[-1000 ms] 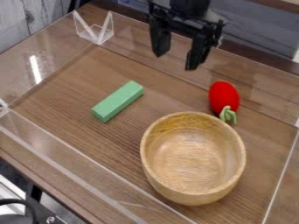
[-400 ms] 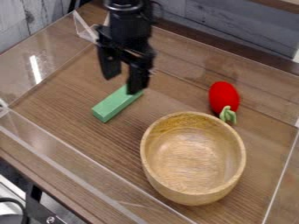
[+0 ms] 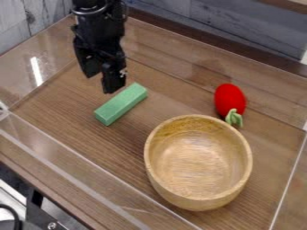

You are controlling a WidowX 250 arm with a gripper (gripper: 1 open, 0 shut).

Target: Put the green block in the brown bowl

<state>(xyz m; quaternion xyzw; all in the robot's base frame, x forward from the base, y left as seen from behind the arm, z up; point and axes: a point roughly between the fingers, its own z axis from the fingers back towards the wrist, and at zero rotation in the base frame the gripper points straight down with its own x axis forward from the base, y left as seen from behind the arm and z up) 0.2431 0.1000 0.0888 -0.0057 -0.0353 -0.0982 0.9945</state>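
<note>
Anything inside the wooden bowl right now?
Nothing: the light tan wooden bowl shows only bare grain inside. The flat light green block lies on the table outside it. The near inner wall is hidden by the rim.

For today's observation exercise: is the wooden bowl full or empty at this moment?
Empty. The bowl shows only bare wood grain inside; the green block lies flat on the table outside it, and the strawberry toy sits beside its rim.
</note>
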